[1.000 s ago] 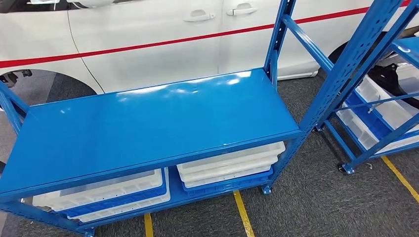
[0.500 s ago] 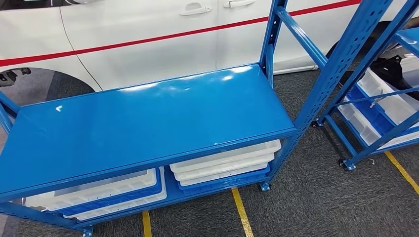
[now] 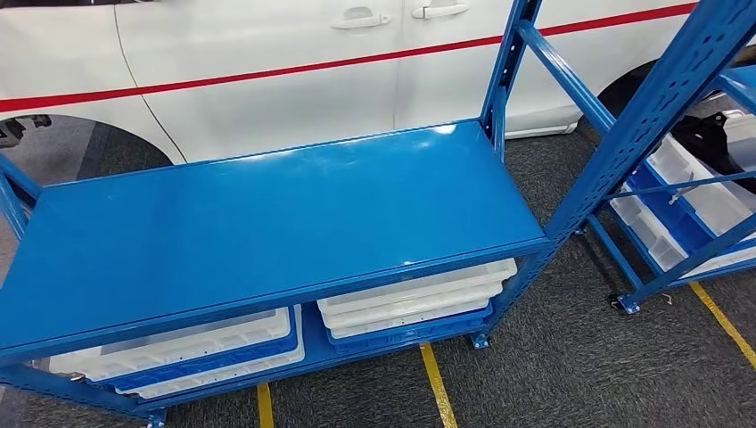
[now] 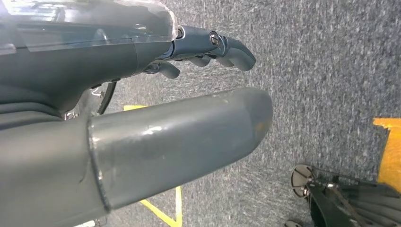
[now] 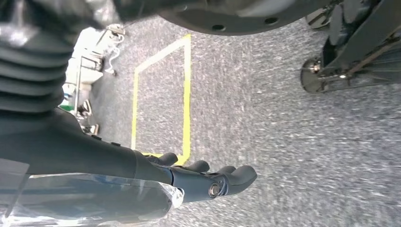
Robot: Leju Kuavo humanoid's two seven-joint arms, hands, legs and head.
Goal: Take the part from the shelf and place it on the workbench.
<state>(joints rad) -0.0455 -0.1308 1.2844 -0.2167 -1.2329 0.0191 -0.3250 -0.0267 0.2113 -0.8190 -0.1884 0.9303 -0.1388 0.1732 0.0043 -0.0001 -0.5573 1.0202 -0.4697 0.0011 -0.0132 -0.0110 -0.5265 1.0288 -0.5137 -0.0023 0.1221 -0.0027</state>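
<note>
A blue metal shelf (image 3: 267, 223) stands in front of me in the head view, its broad top level bare. A second blue shelf (image 3: 664, 98) stands at the right, and a dark object (image 3: 704, 134) lies on it beside white trays, partly hidden by the uprights. My left hand (image 4: 189, 94) hangs over the grey carpet with its thumb apart from the fingers (image 4: 227, 45) and nothing in it. My right hand (image 5: 189, 179) also hangs over the floor, its fingers (image 5: 231, 177) stretched out and holding nothing.
White trays on blue trays (image 3: 410, 299) fill the lower level of the near shelf. A white car with a red stripe (image 3: 267, 80) stands close behind it. Yellow lines (image 3: 437, 383) mark the grey carpet. A gap of carpet separates the two shelves.
The whole head view has swayed slightly left and then back right, so the camera has moved. Nothing on the shelves has shifted.
</note>
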